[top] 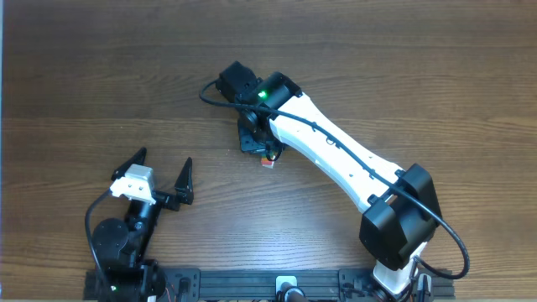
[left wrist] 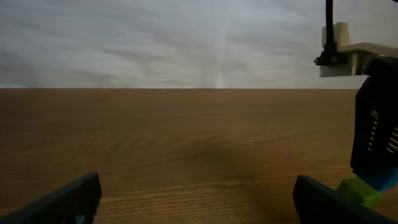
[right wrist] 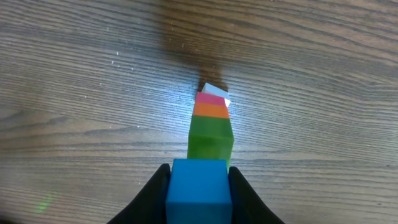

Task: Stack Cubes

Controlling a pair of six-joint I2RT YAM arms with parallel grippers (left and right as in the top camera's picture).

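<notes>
A brown wood-grain table (top: pixel 75 75) spreads wide; behind its far edge stands a plain white wall (left wrist: pixel 155 43), evenly lit.

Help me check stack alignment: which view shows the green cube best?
The right wrist view: the green cube shows clearly, between the orange cube and the blue cube. The left wrist view catches one corner; in the top view, the right arm hides it.
</notes>
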